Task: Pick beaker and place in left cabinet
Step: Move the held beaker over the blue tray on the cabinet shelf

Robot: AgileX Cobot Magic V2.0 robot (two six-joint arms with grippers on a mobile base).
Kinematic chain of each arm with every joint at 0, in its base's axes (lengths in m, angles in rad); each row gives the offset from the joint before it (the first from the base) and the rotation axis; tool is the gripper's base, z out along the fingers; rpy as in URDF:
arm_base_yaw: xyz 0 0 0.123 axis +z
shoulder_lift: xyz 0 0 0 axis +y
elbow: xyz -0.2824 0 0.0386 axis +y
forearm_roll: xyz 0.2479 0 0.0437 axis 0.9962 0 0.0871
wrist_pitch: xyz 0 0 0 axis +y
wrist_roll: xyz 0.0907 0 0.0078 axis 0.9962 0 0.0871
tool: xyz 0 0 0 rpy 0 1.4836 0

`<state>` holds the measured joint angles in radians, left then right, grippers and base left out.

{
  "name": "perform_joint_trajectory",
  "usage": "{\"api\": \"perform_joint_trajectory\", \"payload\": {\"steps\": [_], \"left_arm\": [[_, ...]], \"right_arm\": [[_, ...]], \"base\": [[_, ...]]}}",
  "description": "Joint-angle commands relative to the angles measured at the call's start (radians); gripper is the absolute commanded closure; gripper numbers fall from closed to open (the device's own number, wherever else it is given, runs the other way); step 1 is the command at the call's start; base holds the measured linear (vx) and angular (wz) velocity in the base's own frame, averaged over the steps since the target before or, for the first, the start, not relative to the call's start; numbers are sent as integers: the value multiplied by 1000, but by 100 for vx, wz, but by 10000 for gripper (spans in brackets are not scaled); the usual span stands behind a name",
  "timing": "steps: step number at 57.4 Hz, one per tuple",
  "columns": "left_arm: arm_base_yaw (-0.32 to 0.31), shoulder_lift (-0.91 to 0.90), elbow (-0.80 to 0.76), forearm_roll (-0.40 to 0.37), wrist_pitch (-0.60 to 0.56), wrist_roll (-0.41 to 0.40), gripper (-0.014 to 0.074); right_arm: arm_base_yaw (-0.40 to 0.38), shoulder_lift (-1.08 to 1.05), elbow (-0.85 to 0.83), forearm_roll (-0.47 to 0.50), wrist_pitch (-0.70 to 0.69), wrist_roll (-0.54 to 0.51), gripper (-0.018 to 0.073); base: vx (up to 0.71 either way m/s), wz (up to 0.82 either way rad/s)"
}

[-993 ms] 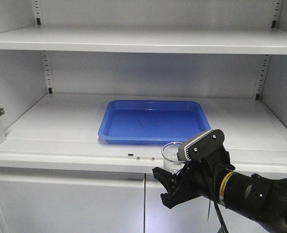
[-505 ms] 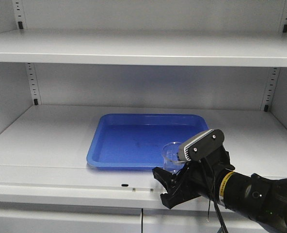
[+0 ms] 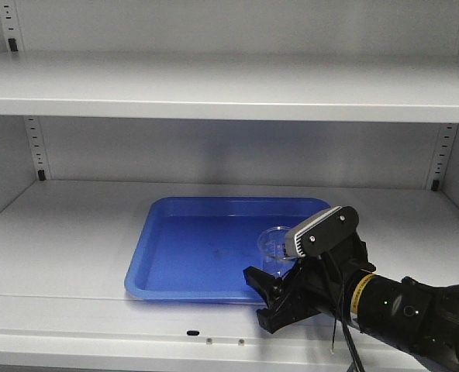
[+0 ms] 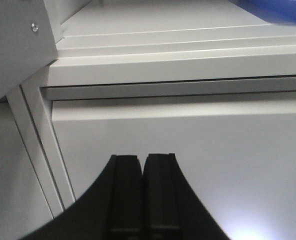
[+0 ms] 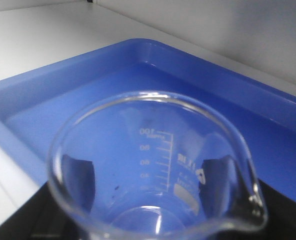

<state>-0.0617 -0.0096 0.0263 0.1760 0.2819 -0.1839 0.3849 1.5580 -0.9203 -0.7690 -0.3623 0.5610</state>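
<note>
Grips small clear glass beaker (image 3: 274, 245) in black right claw (image 3: 264, 297), lower right; could tip if released onto blue tray (image 3: 206, 242) rim.

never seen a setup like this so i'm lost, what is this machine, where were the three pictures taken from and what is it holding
This is a robot with two arms on a mobile base, facing an open grey cabinet. The wide picture comes from a camera looking forward from the robot. The other two come from small cameras, one on each wrist. On the cabinet's lower shelf lies a blue tray. The right gripper, the black claw on the arm in the wide picture, holds a small clear glass beaker with printed measuring marks, at the tray's near edge. The left gripper is shut on nothing and sits low, pointing at the cabinet's front.
</note>
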Motion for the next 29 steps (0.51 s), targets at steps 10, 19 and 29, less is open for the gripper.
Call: {"api": "perform_joint_trajectory", "payload": {"steps": [10,19,29], "left_arm": [[-1,-17,-9,-2,-83,-3,593],[-1,-17,-9,-2,-83,-3,593],[-1,-17,-9,-2,-83,-3,593]], "right_arm": [[-4,-39,-33,19,-68,-2,456],[-4,-35,-33,27,-74,-6,456],[-4,11,-59,106,-84,-9,456]], "base": [[7,-2],[4,-2],[1,-2]]}}
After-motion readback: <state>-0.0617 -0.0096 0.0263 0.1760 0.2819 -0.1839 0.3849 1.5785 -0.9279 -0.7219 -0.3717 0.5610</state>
